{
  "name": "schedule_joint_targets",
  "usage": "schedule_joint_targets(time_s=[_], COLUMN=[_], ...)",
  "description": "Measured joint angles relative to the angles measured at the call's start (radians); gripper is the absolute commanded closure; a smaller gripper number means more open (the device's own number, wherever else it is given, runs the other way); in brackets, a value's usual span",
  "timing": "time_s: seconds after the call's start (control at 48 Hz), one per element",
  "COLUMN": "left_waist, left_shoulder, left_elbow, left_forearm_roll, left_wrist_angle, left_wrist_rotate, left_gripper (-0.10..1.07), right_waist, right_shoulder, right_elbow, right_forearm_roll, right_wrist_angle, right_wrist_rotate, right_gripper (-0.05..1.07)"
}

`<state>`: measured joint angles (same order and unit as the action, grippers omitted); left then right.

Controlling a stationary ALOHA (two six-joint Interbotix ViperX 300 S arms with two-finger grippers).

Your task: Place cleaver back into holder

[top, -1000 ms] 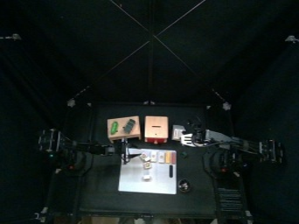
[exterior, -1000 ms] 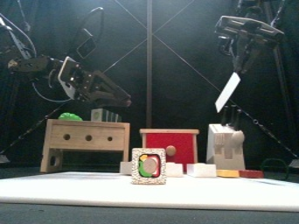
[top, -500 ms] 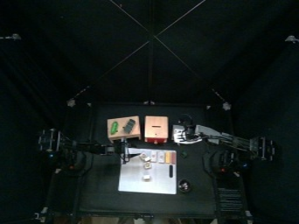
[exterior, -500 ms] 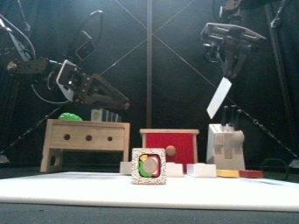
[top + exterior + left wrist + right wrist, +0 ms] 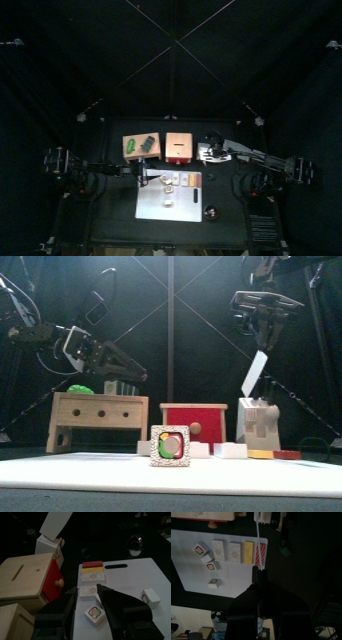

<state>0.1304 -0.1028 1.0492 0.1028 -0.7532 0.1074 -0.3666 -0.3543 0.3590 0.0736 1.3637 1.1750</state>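
Front view alone shows the height: the right end effector [image 5: 265,328] hangs high on the right, clenched on the dark handle of the cleaver [image 5: 254,372]. The whitish blade points down at a slant, in the air just above the holder [image 5: 258,424], a pale block with dark handles standing out of its top, beside a red box [image 5: 194,421]. From above, this all shrinks to a small pale patch, and blade and block cannot be told apart. The right wrist camera sees the blade edge-on, as a thin white line over a white mat [image 5: 191,557]. The left wrist camera catches the flat of the blade over the block and its own end effector [image 5: 85,597] released, jaws wide apart, holding nothing. Whether the blade tip touches the block cannot be told. Compared with a second ago, the blade hangs lower and steeper.
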Motion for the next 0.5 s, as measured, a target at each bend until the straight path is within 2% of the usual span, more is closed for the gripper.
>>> schedule_joint_targets(time_s=[0.5], left_waist=[0.009], left_shoulder=[0.000], left_elbow=[0.006], left_forearm_roll=[0.005], left_wrist_angle=[0.002], left_wrist_rotate=[0.000], left_gripper=[0.21], right_waist=[-0.018], right_shoulder=[0.006], right_elbow=[0.026], right_forearm_roll=[0.000], right_wrist_angle=[-0.023], right_wrist_rotate=[-0.003], right_gripper=[0.70])
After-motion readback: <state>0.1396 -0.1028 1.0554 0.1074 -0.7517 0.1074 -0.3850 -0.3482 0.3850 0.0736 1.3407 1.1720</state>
